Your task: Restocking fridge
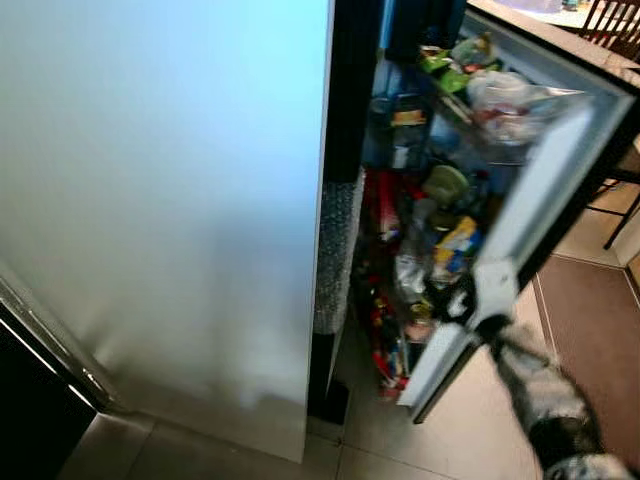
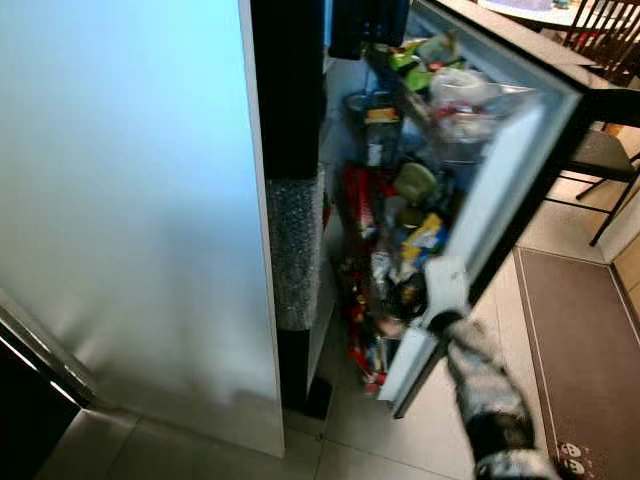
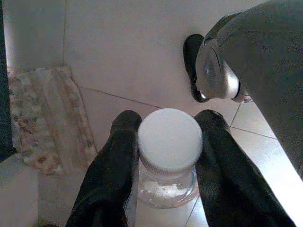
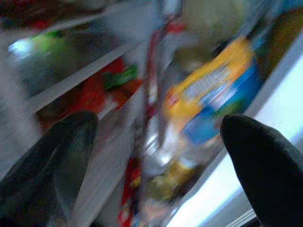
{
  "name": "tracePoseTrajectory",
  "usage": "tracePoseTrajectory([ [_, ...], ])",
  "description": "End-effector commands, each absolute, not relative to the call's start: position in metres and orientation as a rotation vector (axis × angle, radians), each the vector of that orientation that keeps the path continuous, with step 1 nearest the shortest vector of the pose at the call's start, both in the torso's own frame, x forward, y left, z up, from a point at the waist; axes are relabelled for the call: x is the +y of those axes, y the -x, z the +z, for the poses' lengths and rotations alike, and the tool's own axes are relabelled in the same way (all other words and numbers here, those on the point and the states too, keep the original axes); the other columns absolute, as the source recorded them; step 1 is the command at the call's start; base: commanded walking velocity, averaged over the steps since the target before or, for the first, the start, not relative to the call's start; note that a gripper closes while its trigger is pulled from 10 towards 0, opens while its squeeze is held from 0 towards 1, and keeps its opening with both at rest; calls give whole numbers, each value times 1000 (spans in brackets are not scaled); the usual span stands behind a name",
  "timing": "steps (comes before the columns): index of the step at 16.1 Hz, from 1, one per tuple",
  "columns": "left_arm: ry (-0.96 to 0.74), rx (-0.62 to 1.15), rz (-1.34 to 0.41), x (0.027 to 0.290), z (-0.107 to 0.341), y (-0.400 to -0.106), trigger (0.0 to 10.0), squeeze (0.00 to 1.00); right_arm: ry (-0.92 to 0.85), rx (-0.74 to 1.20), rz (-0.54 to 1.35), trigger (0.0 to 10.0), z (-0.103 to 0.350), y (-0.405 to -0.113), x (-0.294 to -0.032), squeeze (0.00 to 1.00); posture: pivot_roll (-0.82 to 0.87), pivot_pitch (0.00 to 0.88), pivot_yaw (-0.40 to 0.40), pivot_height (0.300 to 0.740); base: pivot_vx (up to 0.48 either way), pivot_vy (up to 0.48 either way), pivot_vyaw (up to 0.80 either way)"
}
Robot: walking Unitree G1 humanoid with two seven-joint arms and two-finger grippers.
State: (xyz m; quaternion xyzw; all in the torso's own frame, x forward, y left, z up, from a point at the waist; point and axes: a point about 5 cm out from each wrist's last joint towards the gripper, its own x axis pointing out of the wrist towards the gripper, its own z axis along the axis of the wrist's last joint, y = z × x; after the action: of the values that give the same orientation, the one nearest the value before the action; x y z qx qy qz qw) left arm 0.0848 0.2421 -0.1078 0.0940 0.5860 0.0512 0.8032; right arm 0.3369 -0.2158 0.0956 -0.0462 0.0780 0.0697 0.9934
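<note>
While left claw (image 3: 165, 161) grips jar (image 3: 169, 156), right claw (image 1: 470, 305) touches fridge door (image 1: 545, 190).

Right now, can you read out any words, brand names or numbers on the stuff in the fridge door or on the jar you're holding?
No text can be read anywhere.
Yellow and blue package in the fridge door: it carries print, but motion blur smears it.
Other door items: too small and blurred.
White-lidded jar held in the left tool: the lid is plain, with no label in sight.
</note>
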Motion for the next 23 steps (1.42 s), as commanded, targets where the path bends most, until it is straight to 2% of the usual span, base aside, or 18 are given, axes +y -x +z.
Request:
tracePoseTrajectory([
  [1,-178,1271,114,239,-109,-81,10000,0,102,140,80,10000,103,-339,-231,0,4,0,-71,740,0,0,0],
  [5,-181,1275,111,240,-109,-81,10000,0,112,162,38,10000,103,-337,-248,0,-8,0,-70,740,0,0,0],
  [7,-177,1274,109,239,-110,-81,10000,0,65,279,16,10000,66,-323,-246,0,-3,0,-70,740,0,0,0],
  [11,-170,1271,108,239,-109,-81,10000,0,-42,497,-118,10000,6,-281,-252,0,11,0,-69,740,0,0,0],
  [14,-156,1264,120,239,-109,-82,10000,0,-43,819,-119,10000,-53,-216,-243,0,21,0,-60,740,0,0,0],
  [16,-147,1260,123,241,-109,-82,10000,0,-84,921,-128,10000,-73,-187,-233,0,33,0,-52,740,0,0,0],
  [20,-185,1268,94,242,-108,-82,10000,0,-153,950,-195,10000,-81,-175,-225,0,21,0,-43,740,0,0,0],
  [23,-200,1270,79,243,-108,-82,10000,0,-158,966,-200,10000,-85,-168,-222,0,15,0,-33,740,0,-404,0],
])
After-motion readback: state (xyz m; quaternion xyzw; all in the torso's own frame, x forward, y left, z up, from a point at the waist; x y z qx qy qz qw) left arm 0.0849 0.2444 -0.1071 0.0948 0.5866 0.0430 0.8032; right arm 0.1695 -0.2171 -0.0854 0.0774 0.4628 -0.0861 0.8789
